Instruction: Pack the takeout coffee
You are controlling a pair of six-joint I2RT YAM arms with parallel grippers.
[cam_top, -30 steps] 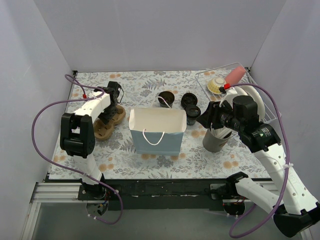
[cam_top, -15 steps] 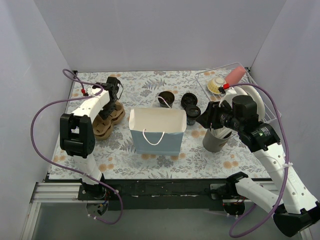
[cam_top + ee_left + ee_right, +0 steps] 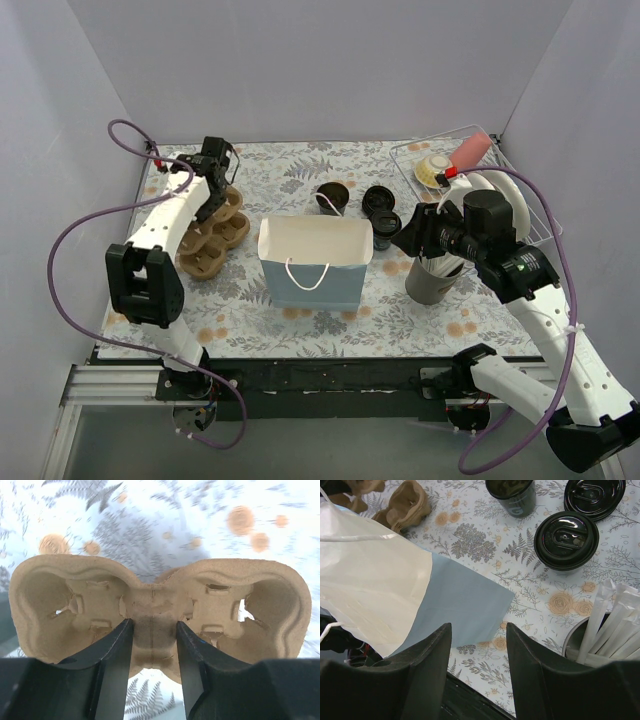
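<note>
left gripper (image 3: 153, 626): closed on the middle ridge of the brown moulded-pulp cup carrier (image 3: 155, 600), one finger pressed to each side.
brown moulded-pulp cup carrier: held up over the far left of the floral-printed tablecloth (image 3: 290, 170), well apart from the cups; wells empty.
light blue paper bag (image 3: 315, 285): standing upright and open at the centre, white inside, white cord handle hanging on the front wall; nothing seen inside.
black paper cup without a lid (image 3: 333, 196): upright just behind the bag's rear right corner, white lettering on its side.
loose round black lid (image 3: 378, 198): flat on the cloth, just right of the open cup.
black paper cup with a round black lid (image 3: 385, 228): upright just beside the bag's right end, near the loose lid.
right gripper (image 3: 477, 627): fingers spread apart with nothing between them, hovering above the cloth by the bag's right end, close to the lidded cup but not touching it.
grey cylindrical holder (image 3: 432, 282): upright beneath the right arm, white wrapped utensils standing in it.
wire rack (image 3: 530, 215): at the far right rear corner, holding a few small items.
</note>
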